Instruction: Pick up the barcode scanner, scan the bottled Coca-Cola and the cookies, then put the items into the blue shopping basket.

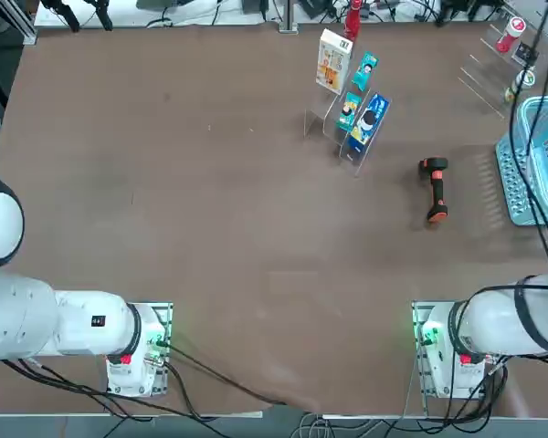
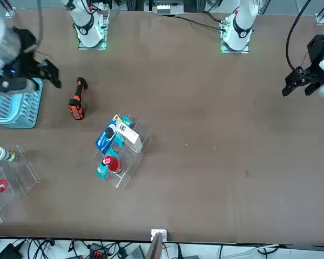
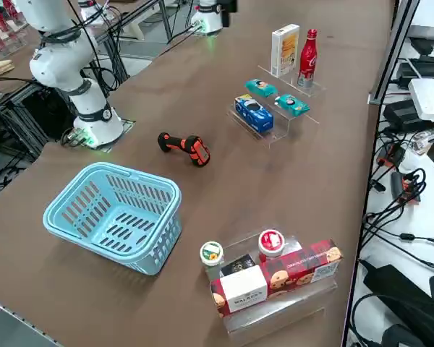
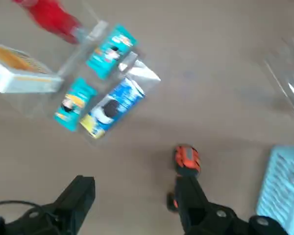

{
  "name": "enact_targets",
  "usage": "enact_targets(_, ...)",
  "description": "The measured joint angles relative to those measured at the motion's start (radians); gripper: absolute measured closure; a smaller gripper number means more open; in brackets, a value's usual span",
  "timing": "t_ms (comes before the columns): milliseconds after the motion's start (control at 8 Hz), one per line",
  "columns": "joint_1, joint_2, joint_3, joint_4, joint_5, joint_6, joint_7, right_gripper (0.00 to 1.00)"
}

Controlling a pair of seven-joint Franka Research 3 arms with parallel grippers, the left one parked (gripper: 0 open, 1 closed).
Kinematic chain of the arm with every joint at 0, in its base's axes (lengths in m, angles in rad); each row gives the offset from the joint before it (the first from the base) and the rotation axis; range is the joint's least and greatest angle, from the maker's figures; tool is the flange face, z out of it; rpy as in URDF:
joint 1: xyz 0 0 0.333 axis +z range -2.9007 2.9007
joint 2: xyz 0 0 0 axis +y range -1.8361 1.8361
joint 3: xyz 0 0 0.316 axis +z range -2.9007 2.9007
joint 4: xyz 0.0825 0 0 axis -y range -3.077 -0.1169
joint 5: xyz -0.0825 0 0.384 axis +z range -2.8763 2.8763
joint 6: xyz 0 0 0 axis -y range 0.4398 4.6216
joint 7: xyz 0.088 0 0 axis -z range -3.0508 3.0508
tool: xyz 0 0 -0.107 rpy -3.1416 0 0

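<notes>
**Brown surface, goods racked, scanner lying loose**

A wide brown surface [image 1: 210, 228] fills the scene, matte and mostly bare across its middle. Cables and dark equipment crowd the floor and ledges beyond its edges, most thickly along the far side in the right side view.

The blue shopping basket [image 3: 116, 215] is the largest item; it stands upright at the robot's right edge of the surface, light blue with slotted walls. Near it, toward the far corner, a clear stand [image 3: 275, 303] carries a red biscuit box, a white box and two round-topped containers.

A second clear tiered rack [image 1: 342, 123] sits further along the far side of the surface. On its upper step stand the cookies [image 1: 333, 60], a white box with an orange picture, and just beside them the bottled Coca-Cola [image 3: 308, 59], upright with a red cap. On the lower steps lie a blue packet [image 1: 369, 119] and two small teal packets [image 1: 363, 69].

The barcode scanner [image 1: 435, 189] lies on its side on the bare surface between the rack and the basket, touching neither, black with orange-red ends.

The right gripper [image 4: 132, 205] hangs above the surface over the scanner's handle end, its fingers [image 4: 81, 196] spread wide apart and holding nothing; the scanner's orange head shows just past one fingertip in the wrist view.
</notes>
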Motion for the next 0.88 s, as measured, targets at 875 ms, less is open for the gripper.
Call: enact_targets(875, 0.186, 0.432, 0.008, 0.301, -0.007, 0.297, 0.003, 0.00)
